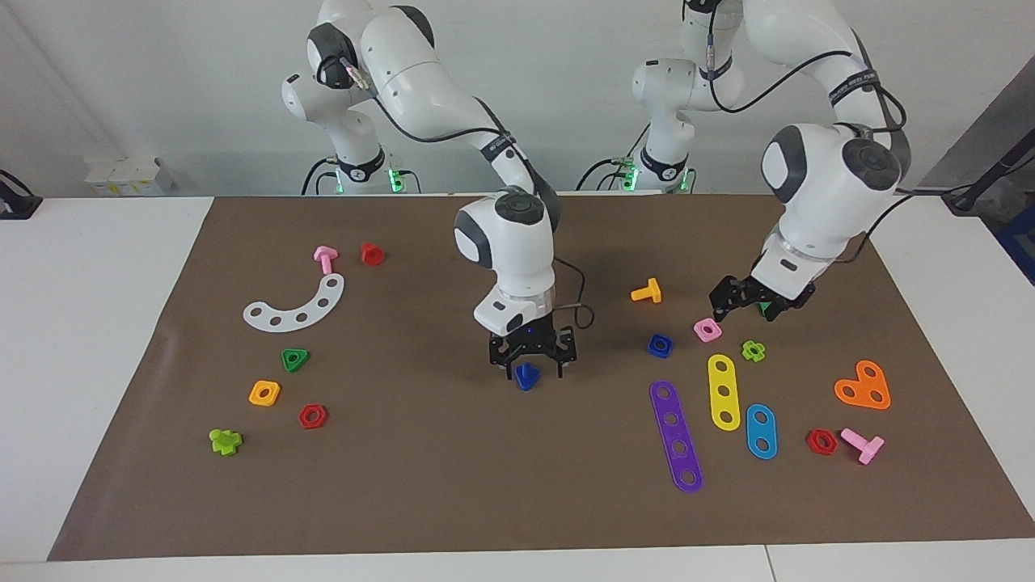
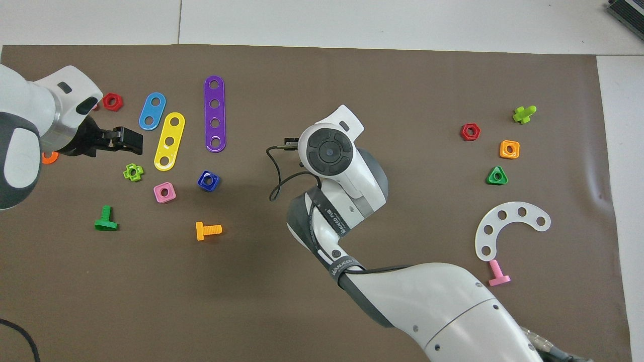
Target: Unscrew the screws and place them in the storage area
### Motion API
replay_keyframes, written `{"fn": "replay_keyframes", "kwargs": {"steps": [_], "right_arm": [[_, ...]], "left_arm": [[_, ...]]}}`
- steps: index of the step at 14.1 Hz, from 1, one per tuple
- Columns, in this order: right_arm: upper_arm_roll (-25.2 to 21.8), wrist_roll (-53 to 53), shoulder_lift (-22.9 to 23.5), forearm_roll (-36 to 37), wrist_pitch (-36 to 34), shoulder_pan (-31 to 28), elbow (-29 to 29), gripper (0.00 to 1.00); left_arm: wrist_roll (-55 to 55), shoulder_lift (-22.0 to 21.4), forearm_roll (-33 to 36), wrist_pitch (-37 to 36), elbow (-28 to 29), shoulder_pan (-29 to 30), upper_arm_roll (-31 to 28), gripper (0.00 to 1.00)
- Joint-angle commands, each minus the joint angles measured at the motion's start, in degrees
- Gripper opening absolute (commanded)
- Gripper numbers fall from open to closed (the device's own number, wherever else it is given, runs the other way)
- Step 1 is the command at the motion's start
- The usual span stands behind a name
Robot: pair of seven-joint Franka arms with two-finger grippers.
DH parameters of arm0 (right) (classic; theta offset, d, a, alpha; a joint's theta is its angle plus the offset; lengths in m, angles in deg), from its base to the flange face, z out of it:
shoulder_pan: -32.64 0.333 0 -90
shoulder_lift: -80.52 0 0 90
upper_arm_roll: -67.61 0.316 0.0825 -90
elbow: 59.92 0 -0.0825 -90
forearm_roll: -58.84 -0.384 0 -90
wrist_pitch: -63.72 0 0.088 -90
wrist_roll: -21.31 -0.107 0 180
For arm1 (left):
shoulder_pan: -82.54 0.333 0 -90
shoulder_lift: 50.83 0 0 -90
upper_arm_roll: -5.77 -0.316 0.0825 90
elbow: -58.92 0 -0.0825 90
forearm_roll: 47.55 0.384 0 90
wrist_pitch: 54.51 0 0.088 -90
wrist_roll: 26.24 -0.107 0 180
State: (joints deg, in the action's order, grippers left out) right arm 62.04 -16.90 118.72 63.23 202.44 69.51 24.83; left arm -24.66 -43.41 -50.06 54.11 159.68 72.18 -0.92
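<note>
A small blue screw (image 1: 526,377) with a triangular head stands on the brown paper storage area (image 1: 453,493) near the table's middle. My right gripper (image 1: 534,373) is down at the paper, open, with one finger on each side of the screw. In the overhead view the right arm's wrist (image 2: 329,151) hides both the screw and that gripper. My left gripper (image 1: 748,311) (image 2: 132,141) hangs open and holds nothing, over the paper beside a pink square nut (image 1: 707,329). A blue square nut (image 1: 660,345) (image 2: 208,181) lies loose on the paper.
Purple (image 1: 676,436), yellow (image 1: 723,391) and blue (image 1: 761,431) perforated strips, an orange bolt (image 1: 647,291) and an orange heart plate (image 1: 863,386) lie toward the left arm's end. A white arc plate (image 1: 296,306) and several nuts and bolts lie toward the right arm's end.
</note>
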Motion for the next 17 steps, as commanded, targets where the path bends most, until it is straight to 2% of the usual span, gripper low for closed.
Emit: {"fn": "replay_keyframes", "kwargs": {"steps": [1,2,7,14,15,16,17], "right_arm": [[-0.14,1.83,-1.46,0.98,0.33,0.04,3.05,0.71],[-0.14,1.92,-1.55,0.98,-0.29,0.04,3.05,0.65],[-0.14,2.09,-1.91,0.98,-4.68,0.57,2.61,0.53],[-0.14,2.09,-1.99,0.89,-5.39,0.57,2.26,0.39],[-0.14,2.18,-1.99,0.98,-5.39,0.48,2.26,0.22],[-0.14,2.35,-1.99,0.98,-5.22,0.57,2.17,0.00],[-0.14,2.44,-2.08,0.89,-5.30,0.74,2.00,0.00]], "left_arm": [[-0.60,-4.51,3.03,-3.14,1.28,0.69,0.35,1.00],[-0.70,-5.65,3.04,-3.93,1.54,1.74,0.35,1.00],[-1.48,-9.35,3.21,-8.42,1.72,3.16,0.35,1.00],[-1.93,-8.83,3.21,-7.45,0.23,2.90,0.88,1.00],[-1.49,-8.66,3.21,-7.80,-0.30,2.81,1.32,1.00],[-1.49,-8.48,3.13,-7.98,-0.91,2.72,1.58,1.00],[-1.23,-8.13,3.04,-8.33,-2.05,2.28,1.67,1.00]]}}
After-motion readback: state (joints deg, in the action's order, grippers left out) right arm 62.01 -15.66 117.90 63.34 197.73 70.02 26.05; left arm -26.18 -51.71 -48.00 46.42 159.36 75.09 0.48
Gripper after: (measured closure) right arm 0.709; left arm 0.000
